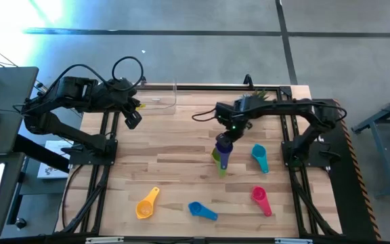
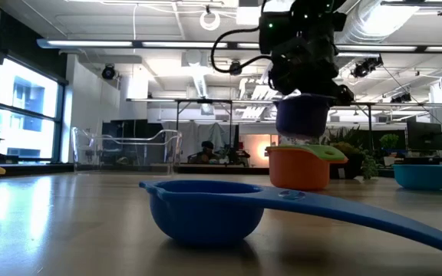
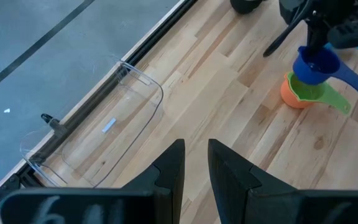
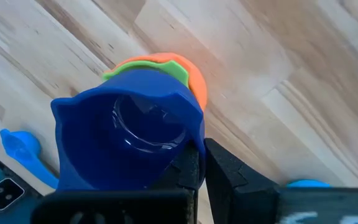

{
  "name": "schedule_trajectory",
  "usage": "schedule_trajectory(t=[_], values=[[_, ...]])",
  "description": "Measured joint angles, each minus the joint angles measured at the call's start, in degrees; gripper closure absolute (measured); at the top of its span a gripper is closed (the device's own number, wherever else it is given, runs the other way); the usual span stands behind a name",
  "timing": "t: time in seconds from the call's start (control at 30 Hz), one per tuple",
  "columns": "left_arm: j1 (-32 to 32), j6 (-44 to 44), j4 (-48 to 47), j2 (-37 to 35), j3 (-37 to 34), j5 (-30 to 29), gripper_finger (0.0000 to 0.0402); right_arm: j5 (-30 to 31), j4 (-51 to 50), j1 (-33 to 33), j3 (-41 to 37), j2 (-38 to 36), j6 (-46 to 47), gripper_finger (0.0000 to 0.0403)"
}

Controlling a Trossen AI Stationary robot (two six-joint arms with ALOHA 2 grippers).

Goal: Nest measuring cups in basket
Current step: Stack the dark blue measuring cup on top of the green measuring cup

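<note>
My right gripper (image 1: 225, 137) is shut on the purple measuring cup (image 2: 302, 115) and holds it just above a green cup (image 3: 316, 93) nested in an orange cup (image 2: 298, 169) at the table's middle. The teal (image 1: 259, 157), pink (image 1: 261, 198), blue (image 1: 202, 211) and yellow (image 1: 147, 203) cups lie loose on the table, mouths up. The clear basket (image 1: 160, 102) stands at the far edge, left of centre. Beside it, raised over the table, my left gripper (image 3: 196, 155) has a narrow gap between its fingers with nothing in it. My right gripper pinches the purple cup's wall at the rim (image 4: 194, 146) between its two fingers, on the side nearest the wrist. The fingers come from above, pointing steeply down. The cup hangs upright, mouth up, clear of the table and directly over the green and orange stack.
A small potted green plant (image 1: 259, 95) stands at the far edge behind the right arm. Bare wood lies between the basket and the cup stack. The blue cup (image 2: 206, 211) lies close to the near edge, the yellow one left of it.
</note>
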Motion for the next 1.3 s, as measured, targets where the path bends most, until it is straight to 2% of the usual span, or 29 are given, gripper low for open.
schedule_trajectory(t=[0.53,0.97,1.1,1.3], values=[[0.0,0.0,0.0,0.0,0.0,0.0,0.0339,-2.0,2.7,1.7,0.0,5.0,0.5,0.0398],[0.0,0.0,-0.2,0.0,0.0,0.0,0.0339,1.1,3.1,1.9,0.0,5.1,1.1,0.0398],[0.0,0.0,-0.2,0.0,0.0,0.0,0.0339,1.2,3.1,1.9,0.0,5.1,-0.6,0.0382],[0.0,0.0,-0.2,0.0,0.0,0.0,0.0339,1.2,4.3,1.9,0.0,5.1,-1.5,0.0336]])
